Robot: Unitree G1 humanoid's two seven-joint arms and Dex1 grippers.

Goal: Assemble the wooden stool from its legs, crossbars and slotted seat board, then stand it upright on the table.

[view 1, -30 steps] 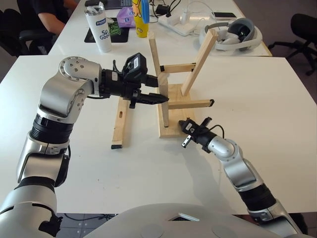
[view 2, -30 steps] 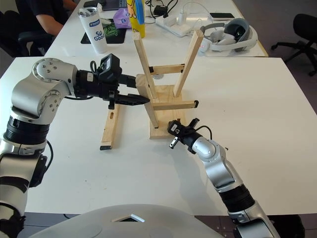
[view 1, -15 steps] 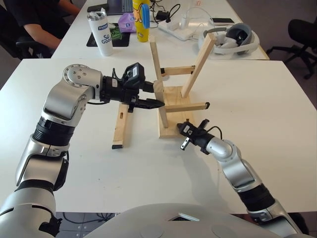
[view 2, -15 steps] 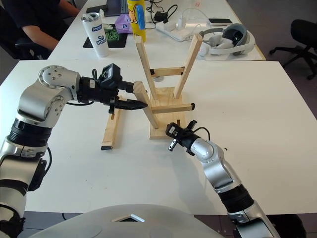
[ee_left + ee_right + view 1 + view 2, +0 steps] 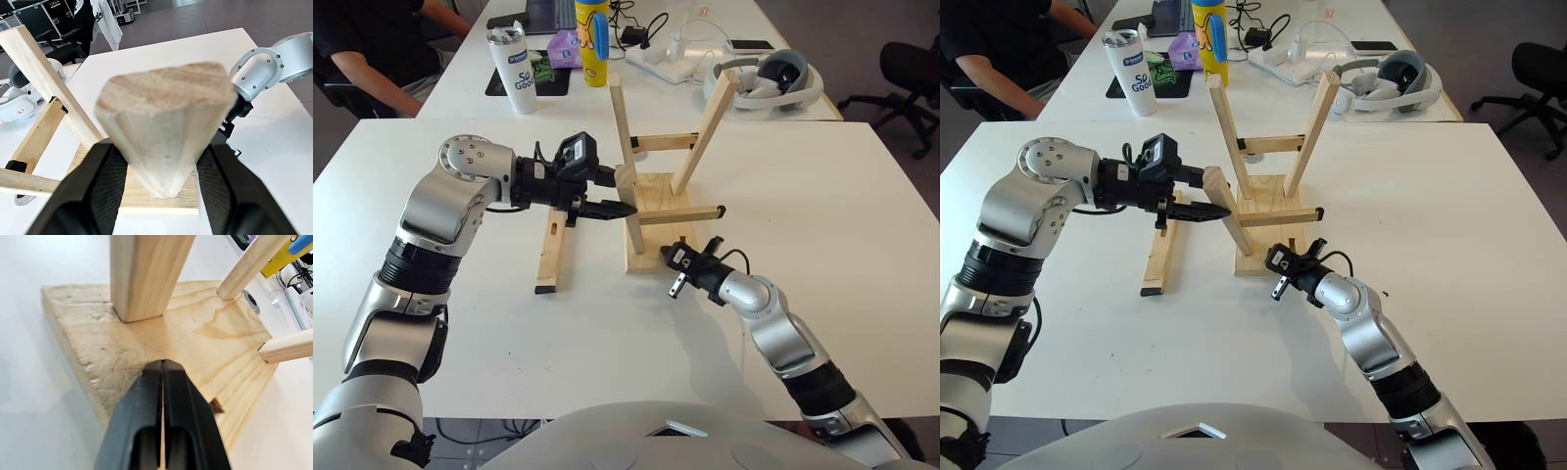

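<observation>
The stool stands upside down mid-table, its seat board (image 5: 658,192) flat on the top and its legs (image 5: 705,127) and crossbars (image 5: 667,141) pointing up. My left gripper (image 5: 619,192) is shut on the top end of the near leg (image 5: 164,112), which leans a little. My right gripper (image 5: 677,267) is shut with nothing in it, its tips at the near corner of the seat board (image 5: 205,338). One loose slotted wooden piece (image 5: 551,243) lies flat to the left of the stool, under my left forearm.
A second table behind holds a white tumbler (image 5: 514,61), a yellow bottle (image 5: 594,24), headphones (image 5: 770,73) and cables. A person sits at its far left. Bare white tabletop (image 5: 822,225) spreads right of the stool and along the front edge.
The head camera has shifted, moving the whole picture. My left gripper keeps hold of the near leg and the right gripper stays at the board's corner.
</observation>
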